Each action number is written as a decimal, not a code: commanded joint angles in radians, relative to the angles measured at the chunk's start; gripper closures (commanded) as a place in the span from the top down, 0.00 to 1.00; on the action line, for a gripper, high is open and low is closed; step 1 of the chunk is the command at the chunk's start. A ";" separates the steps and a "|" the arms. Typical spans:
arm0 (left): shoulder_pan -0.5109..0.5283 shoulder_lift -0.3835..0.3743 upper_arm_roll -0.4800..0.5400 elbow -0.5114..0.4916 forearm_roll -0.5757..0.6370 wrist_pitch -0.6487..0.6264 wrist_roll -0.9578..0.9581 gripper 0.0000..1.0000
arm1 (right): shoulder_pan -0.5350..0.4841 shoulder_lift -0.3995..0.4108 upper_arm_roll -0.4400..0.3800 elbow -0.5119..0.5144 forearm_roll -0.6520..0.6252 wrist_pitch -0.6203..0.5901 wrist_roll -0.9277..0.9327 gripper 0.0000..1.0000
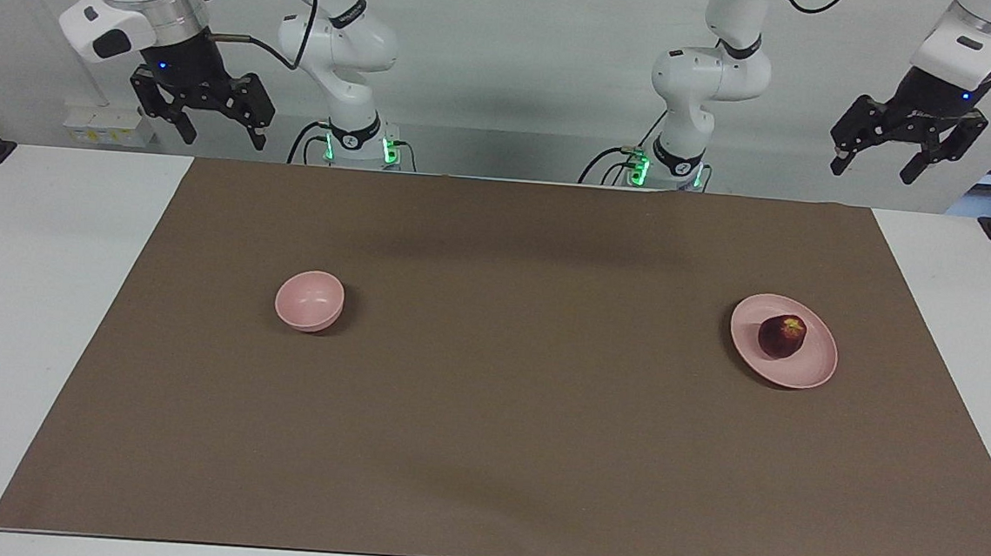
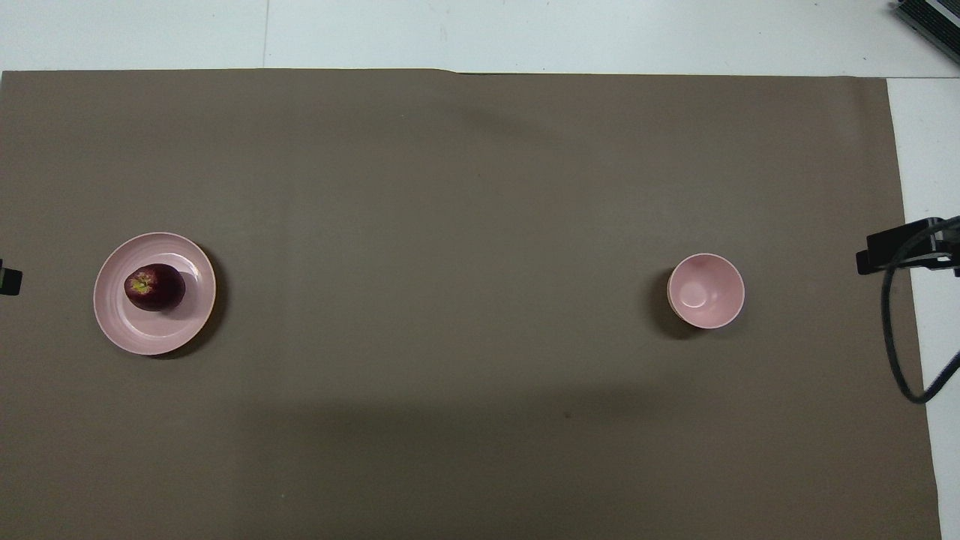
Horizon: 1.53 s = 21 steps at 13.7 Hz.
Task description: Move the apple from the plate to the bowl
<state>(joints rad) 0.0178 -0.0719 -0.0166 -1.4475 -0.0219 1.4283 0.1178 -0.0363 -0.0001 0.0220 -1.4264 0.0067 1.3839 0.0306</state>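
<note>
The dark red apple (image 1: 782,335) with a yellowish patch lies on the flat pale pink plate (image 1: 812,372), toward the left arm's end of the table. The small pale pink bowl (image 1: 310,300) stands empty toward the right arm's end. My left gripper (image 1: 874,171) is open and empty, raised high over the table's edge at the robots' end, well apart from the plate. My right gripper (image 1: 223,139) is open and empty, raised high over the robots' end, apart from the bowl. The overhead view also shows the apple (image 2: 154,287), the plate (image 2: 150,339) and the bowl (image 2: 706,290).
A brown mat (image 1: 484,434) covers most of the white table (image 1: 30,324); the plate and the bowl stand on it, far apart. A black part with a cable (image 2: 900,251) reaches in at the edge of the overhead view beside the bowl.
</note>
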 commanded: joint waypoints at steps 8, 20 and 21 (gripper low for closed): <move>0.005 -0.035 0.004 -0.047 0.010 -0.020 -0.001 1.00 | -0.010 0.003 0.007 0.014 0.009 -0.017 -0.004 1.00; 0.002 -0.037 0.003 -0.057 0.010 -0.005 0.003 1.00 | -0.001 -0.023 0.006 -0.032 -0.004 -0.016 0.002 1.00; 0.002 -0.042 0.003 -0.062 0.010 -0.002 0.003 1.00 | -0.002 -0.024 0.006 -0.034 -0.004 -0.016 0.000 1.00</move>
<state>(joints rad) 0.0189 -0.0779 -0.0124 -1.4654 -0.0219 1.4141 0.1167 -0.0330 -0.0017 0.0220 -1.4330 0.0067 1.3770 0.0306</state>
